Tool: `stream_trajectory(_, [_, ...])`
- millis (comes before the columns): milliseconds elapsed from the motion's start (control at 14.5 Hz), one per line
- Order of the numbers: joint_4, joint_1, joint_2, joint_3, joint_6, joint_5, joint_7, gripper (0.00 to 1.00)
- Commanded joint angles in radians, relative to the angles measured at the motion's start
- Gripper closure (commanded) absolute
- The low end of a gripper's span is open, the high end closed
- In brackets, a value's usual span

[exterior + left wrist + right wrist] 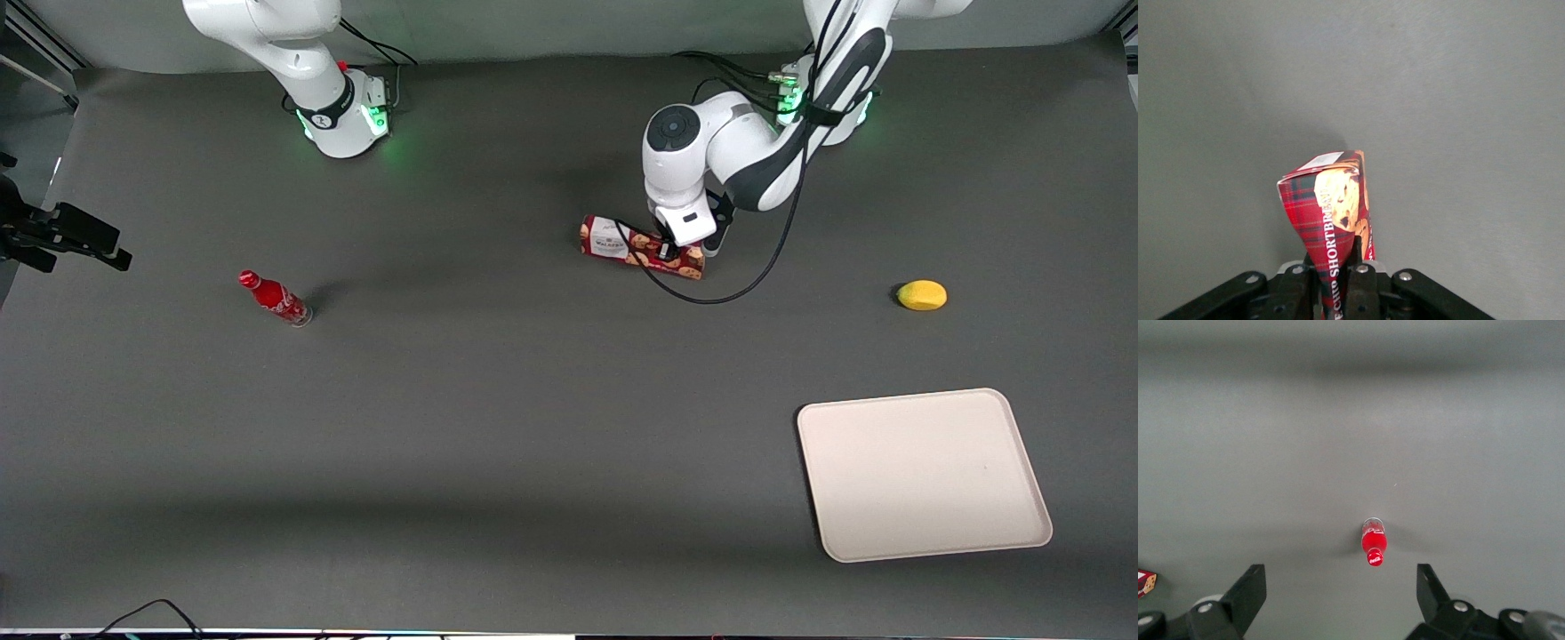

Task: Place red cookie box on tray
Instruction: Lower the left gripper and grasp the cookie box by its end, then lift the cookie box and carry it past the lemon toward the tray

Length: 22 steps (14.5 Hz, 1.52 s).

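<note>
I see a dark grey bench under both arms, with a pale backdrop past its upper edge. The cookie box is long and dark red in tartan print, with cookies pictured and a white label at one end. It lies well apart from the cream tray, which sits nearer the front camera. The gripper is at the box's unlabelled end, jaws narrow and clamped on it. Only the wrist view shows the "SHORTBREAD" lettering; only the front view shows the tray and a lemon.

Even overhead light, soft shadows under the tool and bottle, sharp front view, no glare
</note>
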Motion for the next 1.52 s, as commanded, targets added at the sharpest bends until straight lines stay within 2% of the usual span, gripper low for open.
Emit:
stream_trajectory(0, [0.106,-0.002,-0.018,-0.013,-0.154,0.019,0.013,1.0])
stream_trajectory(69, [0.126,0.0,-0.027,-0.018,-0.194,0.011,0.027,1.0])
stream_trajectory(138, [0.16,-0.002,-0.056,-0.018,-0.236,-0.027,0.05,1.0])
stream_trajectory(345, [0.316,0.0,-0.145,-0.001,-0.474,-0.197,0.267,1.0])
stream_trajectory(414, [0.366,0.0,-0.17,0.026,-0.542,-0.228,0.338,1.0])
stream_trajectory(621, [0.489,0.0,-0.204,0.112,-0.703,-0.243,0.517,1.0])
stream_trajectory(759, [0.587,0.001,-0.205,0.204,-0.791,-0.243,0.673,1.0])
stream_trajectory(1103, [0.764,0.003,-0.202,0.514,-0.951,-0.24,1.27,1.0])
stream_trajectory(1448, [0.884,0.003,-0.104,0.796,-0.928,-0.234,1.93,1.0])
